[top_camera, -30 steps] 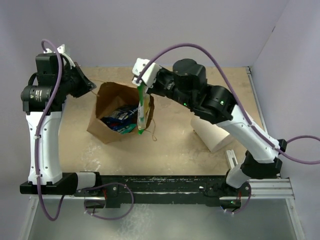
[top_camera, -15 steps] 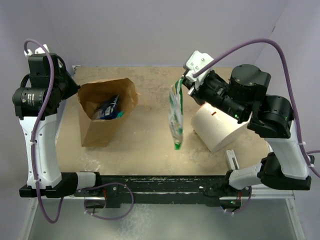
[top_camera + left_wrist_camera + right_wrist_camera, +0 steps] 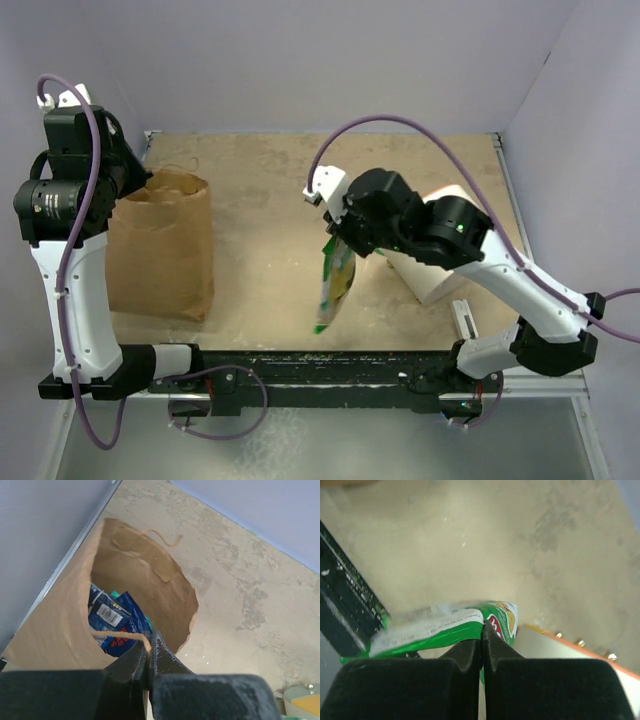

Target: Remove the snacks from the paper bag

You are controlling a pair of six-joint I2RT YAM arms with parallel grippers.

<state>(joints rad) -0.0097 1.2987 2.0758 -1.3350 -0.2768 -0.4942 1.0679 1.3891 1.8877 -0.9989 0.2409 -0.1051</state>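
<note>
The brown paper bag [image 3: 160, 245] is upright at the left of the table, its mouth facing up. My left gripper [image 3: 148, 650] is shut on the bag's rim and twisted handle. Inside the bag [image 3: 65, 625] I see dark blue snack packets [image 3: 117, 625]. My right gripper [image 3: 482, 630] is shut on the top edge of a green snack packet [image 3: 440, 627] with a red label. That packet [image 3: 335, 285] hangs above the table's front middle, just left of the white cylinder [image 3: 440, 265].
The white cylinder lies on its side at the right, partly under my right arm. A black rail [image 3: 320, 365] runs along the table's near edge. Purple walls close the back and both sides.
My right gripper carried the green packet out of the bag, rightward and then down toward the front middle. My left gripper pulled the bag further left, turning it so its side faces the top camera.
</note>
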